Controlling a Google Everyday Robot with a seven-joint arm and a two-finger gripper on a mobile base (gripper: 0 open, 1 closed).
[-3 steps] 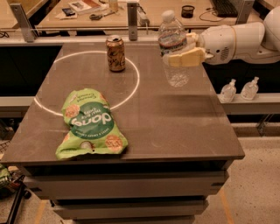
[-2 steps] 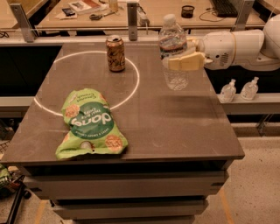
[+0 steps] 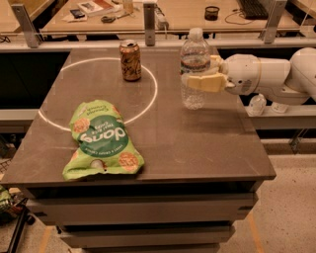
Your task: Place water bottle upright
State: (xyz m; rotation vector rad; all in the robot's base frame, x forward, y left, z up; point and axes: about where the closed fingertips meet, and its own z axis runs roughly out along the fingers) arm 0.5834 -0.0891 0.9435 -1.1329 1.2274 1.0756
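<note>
The water bottle (image 3: 193, 54) is upright toward the right side of the table (image 3: 197, 143), its base still a little above the surface. The pincer (image 3: 201, 76) grips it around the middle. Uprighting looks done; setting the bottle down, releasing it and drawing clear remain

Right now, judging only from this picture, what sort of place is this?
Probably a robotics lab: the gripper holds a water bottle at the right of a dark table marked with a white circle, and a desk behind carries a keyboard.
</note>
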